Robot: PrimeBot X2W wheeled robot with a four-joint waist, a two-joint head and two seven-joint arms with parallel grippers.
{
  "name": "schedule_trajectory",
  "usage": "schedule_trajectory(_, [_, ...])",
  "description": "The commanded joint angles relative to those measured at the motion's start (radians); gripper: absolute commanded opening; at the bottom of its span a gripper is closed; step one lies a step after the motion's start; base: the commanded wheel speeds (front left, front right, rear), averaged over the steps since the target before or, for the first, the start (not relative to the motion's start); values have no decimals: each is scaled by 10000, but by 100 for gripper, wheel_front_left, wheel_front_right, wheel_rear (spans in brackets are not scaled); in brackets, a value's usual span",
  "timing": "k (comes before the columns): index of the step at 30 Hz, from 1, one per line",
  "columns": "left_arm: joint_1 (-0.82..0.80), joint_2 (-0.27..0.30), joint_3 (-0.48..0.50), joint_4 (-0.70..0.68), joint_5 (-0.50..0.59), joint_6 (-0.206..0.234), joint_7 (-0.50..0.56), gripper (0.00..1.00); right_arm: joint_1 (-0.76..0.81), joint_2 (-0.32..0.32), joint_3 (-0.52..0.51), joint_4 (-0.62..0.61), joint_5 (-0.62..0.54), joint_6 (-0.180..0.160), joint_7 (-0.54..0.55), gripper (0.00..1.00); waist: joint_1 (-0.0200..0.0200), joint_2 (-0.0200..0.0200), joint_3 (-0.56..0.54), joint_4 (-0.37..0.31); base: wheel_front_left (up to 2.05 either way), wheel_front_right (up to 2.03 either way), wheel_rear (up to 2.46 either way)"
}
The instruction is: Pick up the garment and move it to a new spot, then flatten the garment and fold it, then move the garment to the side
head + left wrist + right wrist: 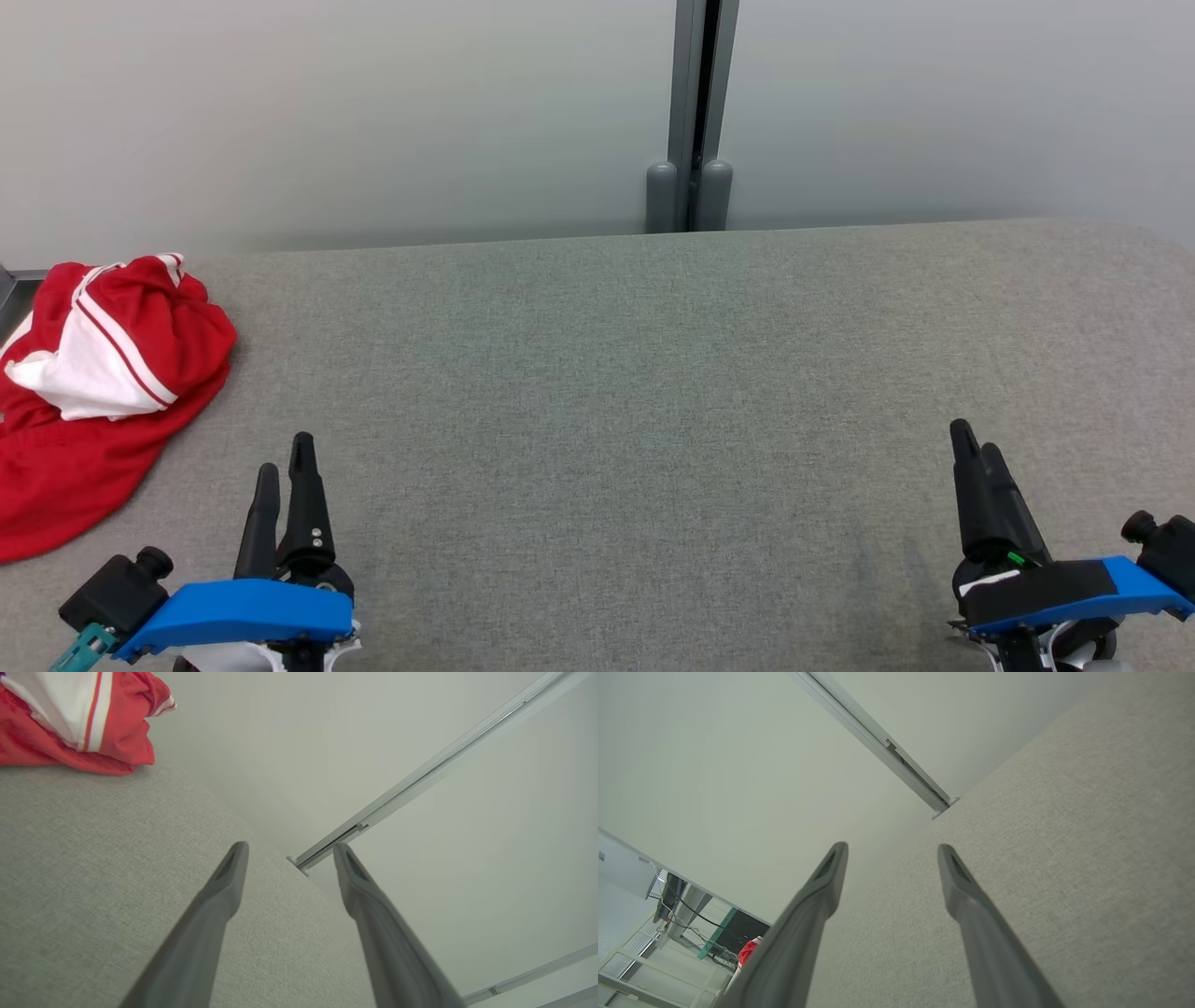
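Note:
A red garment [93, 392] with white panels and stripes lies crumpled at the far left of the grey table, partly cut off by the frame edge. The left wrist view has the garment [79, 723] in its upper left corner, well away from the fingertips. My left gripper [286, 453] hovers at the lower left, open and holding nothing, to the right of the garment and nearer me. The left gripper's [289, 851] two fingers stand apart over bare cloth. At the lower right my right gripper [976, 437] is open and empty; a small red bit of the garment [748, 951] peeks far beyond its left finger in the right wrist view.
The grey fabric table [635, 392] stretches wide between the grippers. A pale wall runs along its far edge, with a grey vertical post [693, 112] at the back centre. In the right wrist view, desks and cables [677, 905] stand beyond the table's left end.

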Motion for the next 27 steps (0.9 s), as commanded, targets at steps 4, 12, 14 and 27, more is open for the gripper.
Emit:
schedule_trajectory(4, [23,87,-254,-79,1242,145,-223,100,30,-73,160,-116,-950,17,-229,100,0,0,20,10,0,0,0])
schedule_trajectory(12, [128,92,-415,168,2516,312,-466,100,83,-80,314,-59,-2194,18,-469,100,0,0,36,24,0,0,0])
schedule_trajectory(14, [155,93,-430,202,2765,367,-523,100,102,-82,348,-63,-2465,18,-525,100,0,0,35,28,0,0,0])
schedule_trajectory(27, [317,98,-537,494,4010,501,-856,100,159,-91,516,111,-4083,20,-856,100,0,0,13,34,0,0,0])
